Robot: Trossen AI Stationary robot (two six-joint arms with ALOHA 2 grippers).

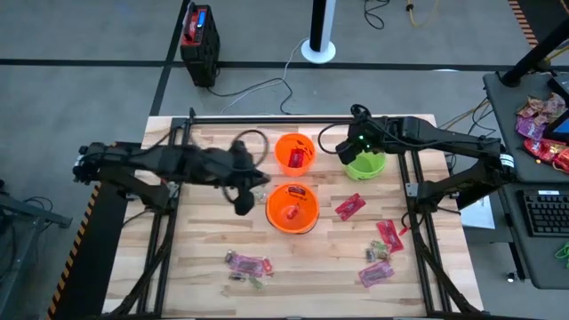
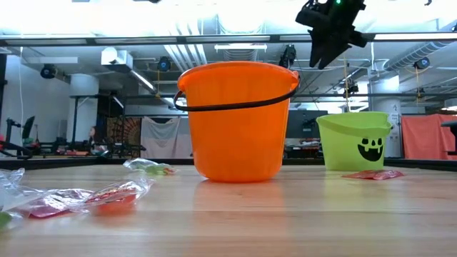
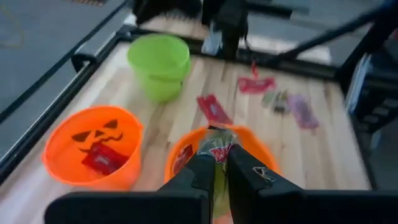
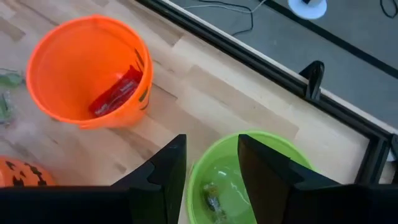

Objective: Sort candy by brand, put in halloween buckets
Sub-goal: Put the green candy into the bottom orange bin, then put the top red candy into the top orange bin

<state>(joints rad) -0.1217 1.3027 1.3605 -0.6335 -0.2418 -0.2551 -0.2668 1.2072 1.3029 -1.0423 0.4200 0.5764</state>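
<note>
Robotics lab: open industrial hall with exposed ceiling ducts (image 2: 182, 56), a wooden surface (image 1: 204, 276) in a black metal frame (image 1: 164, 231), floor cables (image 1: 258, 89).

The left gripper (image 3: 216, 163) pinches a clear-wrapped candy (image 3: 217, 149) above the rim of 1 orange bucket (image 3: 258, 143). A 2nd orange bucket (image 3: 68, 140), jack-o'-lantern face printed inside, holds 1 red packet (image 3: 102, 159). The green bucket (image 3: 159, 65) stands near the table's rail. Red and pink packets (image 3: 256, 84) lie loose on the wood.

We see two orange buckets (image 1: 292, 208), a lime-green bucket (image 1: 365, 164) with a black face, and red and pink candy (image 1: 349, 207).
</note>
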